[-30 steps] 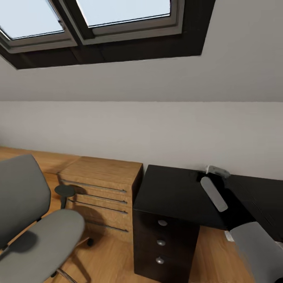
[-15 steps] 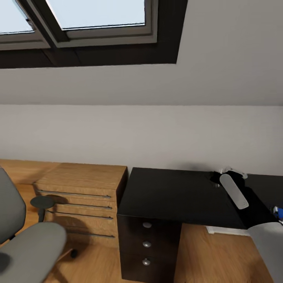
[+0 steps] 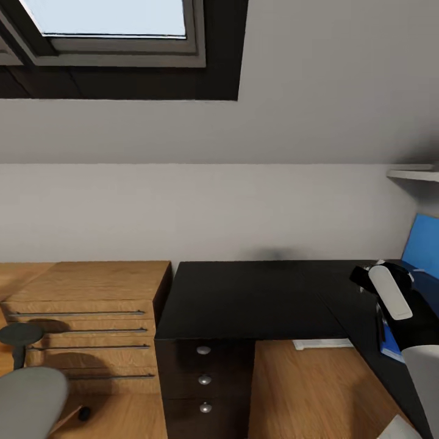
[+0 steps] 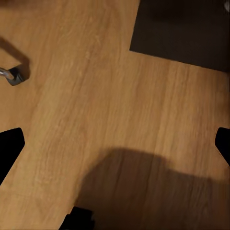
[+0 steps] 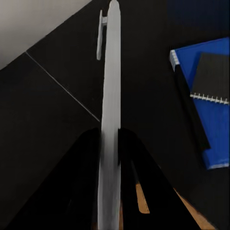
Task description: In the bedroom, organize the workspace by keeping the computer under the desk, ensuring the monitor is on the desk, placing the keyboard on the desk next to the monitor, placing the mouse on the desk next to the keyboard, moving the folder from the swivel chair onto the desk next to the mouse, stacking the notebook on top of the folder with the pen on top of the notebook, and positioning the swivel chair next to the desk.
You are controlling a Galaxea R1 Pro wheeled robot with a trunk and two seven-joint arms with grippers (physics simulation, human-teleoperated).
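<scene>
My right gripper [image 3: 379, 281] [image 5: 109, 140] is shut on the pen [image 3: 390, 292] [image 5: 109, 110], a slim grey-silver barrel between the black fingers. It hangs just above the black desk [image 3: 360, 320] [image 5: 52, 105], whose blue panel [image 3: 424, 244] shows at the far right. The bright-blue folder [image 5: 191, 72] [image 3: 390, 349] lies flat on the desk with the dark notebook [image 5: 213, 76] on top. The swivel chair's grey seat [image 3: 27, 399] and black armrest [image 3: 18, 334] sit at the lower left. My left gripper [image 4: 115, 148] is open over the wood floor [image 4: 96, 96].
A black drawer unit [image 3: 244, 305] with round silver knobs stands beside the desk, and a low light-wood drawer unit [image 3: 85, 305] is left of it. A white desk foot [image 3: 323, 343] lies on the floor. A chair caster [image 4: 12, 75] is near the left gripper. A white shelf [image 3: 414, 174] is at the upper right.
The camera has turned right, so the chair and skylights have slid left and the desk's blue panel and the folder have come into view. The pen stays in the right gripper.
</scene>
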